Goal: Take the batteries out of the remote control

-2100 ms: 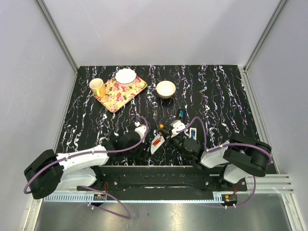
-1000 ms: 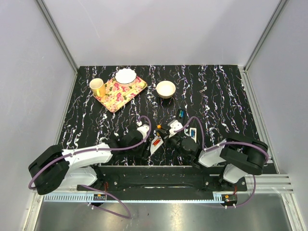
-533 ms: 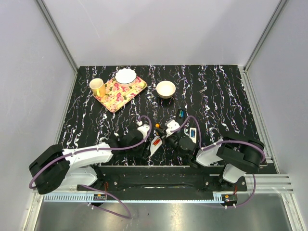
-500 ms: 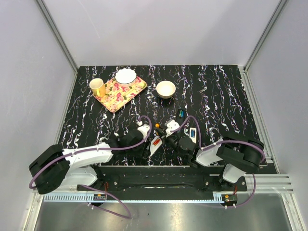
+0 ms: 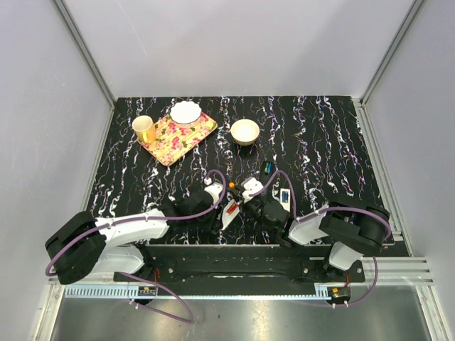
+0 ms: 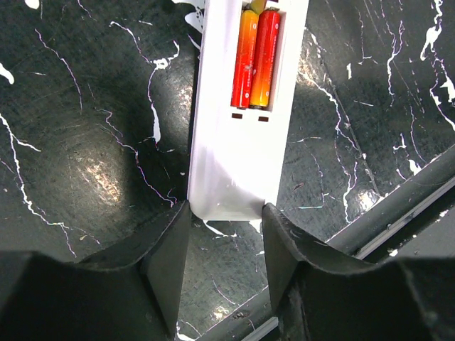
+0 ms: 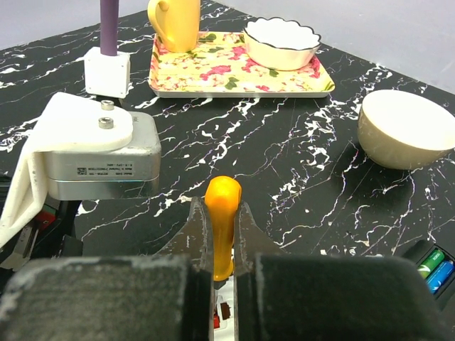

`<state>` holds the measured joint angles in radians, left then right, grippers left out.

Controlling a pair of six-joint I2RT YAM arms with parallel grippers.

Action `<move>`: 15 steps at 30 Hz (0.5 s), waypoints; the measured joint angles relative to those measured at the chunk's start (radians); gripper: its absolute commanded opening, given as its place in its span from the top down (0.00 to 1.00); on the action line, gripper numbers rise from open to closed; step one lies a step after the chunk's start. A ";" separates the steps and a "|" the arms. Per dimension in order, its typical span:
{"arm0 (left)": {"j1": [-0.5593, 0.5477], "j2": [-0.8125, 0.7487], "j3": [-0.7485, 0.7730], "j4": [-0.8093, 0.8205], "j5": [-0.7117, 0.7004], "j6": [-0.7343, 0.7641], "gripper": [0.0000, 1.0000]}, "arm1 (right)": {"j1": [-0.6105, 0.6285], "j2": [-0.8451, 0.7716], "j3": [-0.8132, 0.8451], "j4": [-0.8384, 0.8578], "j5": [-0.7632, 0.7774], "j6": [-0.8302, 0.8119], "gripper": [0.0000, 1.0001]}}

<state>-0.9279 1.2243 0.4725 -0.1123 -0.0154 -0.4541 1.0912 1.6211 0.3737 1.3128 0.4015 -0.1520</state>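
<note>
While the overhead camera shows the remote (image 5: 231, 211) only partly, wedged between both wrists, my left wrist view shows its bay open. The batteries (image 6: 252, 57), one orange and one red, lie side by side inside it. The left gripper (image 6: 226, 241) has its fingers at the remote's near corners; I can't tell whether they clamp it.

Only the right wrist view shows the right gripper (image 7: 222, 234) pinching an upright orange stick (image 7: 222, 206). A flowered tray (image 7: 213, 82) carries a yellow mug (image 7: 174, 21) and a scalloped bowl (image 7: 281, 42). A dark holder (image 7: 412, 252) has green and blue cells (image 7: 435, 268) in it.
</note>
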 measured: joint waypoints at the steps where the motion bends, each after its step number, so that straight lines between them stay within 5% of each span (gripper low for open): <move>1: 0.000 0.000 0.000 -0.001 0.000 0.000 0.53 | 0.000 0.002 -0.001 0.000 -0.002 0.002 1.00; 15: 0.000 0.028 0.033 -0.037 -0.007 -0.010 0.59 | -0.034 -0.046 -0.105 0.062 0.026 0.248 1.00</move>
<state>-0.9283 1.2526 0.5056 -0.1497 -0.0227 -0.4641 1.0573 1.5753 0.2684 1.3746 0.4278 0.0963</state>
